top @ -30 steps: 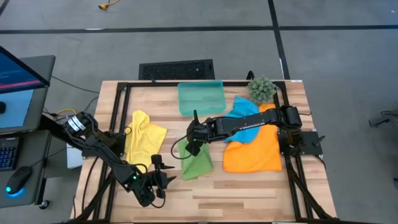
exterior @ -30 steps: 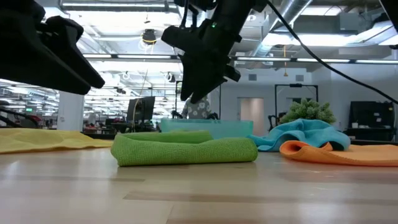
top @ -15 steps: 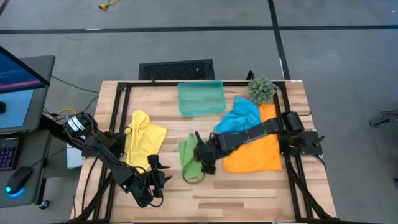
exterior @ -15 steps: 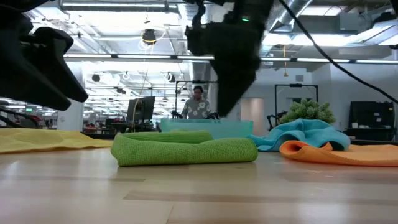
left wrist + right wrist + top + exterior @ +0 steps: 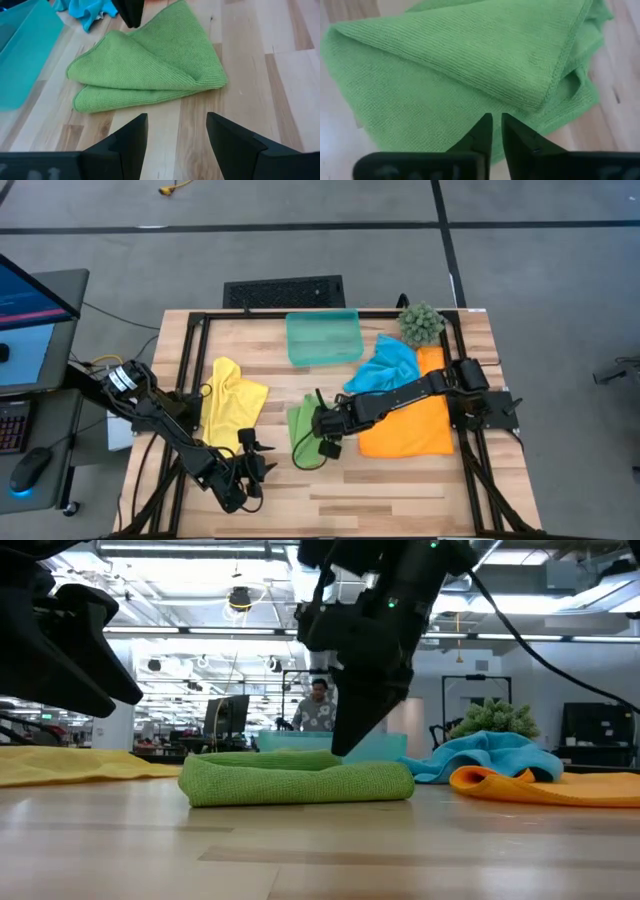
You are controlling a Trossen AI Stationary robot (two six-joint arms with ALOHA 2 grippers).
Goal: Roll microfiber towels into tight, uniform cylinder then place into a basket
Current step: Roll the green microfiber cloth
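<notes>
Right gripper (image 5: 322, 423) hovers over the folded green towel (image 5: 303, 434), fingers nearly together, gripping nothing; left gripper (image 5: 252, 471), fingers apart, waits at counter (image 5: 400, 480) seven o'clock

An open-plan lab: exposed ceiling ducts (image 5: 520, 580), desk monitors (image 5: 228, 718) (a person (image 5: 318, 708) seated behind).
</notes>
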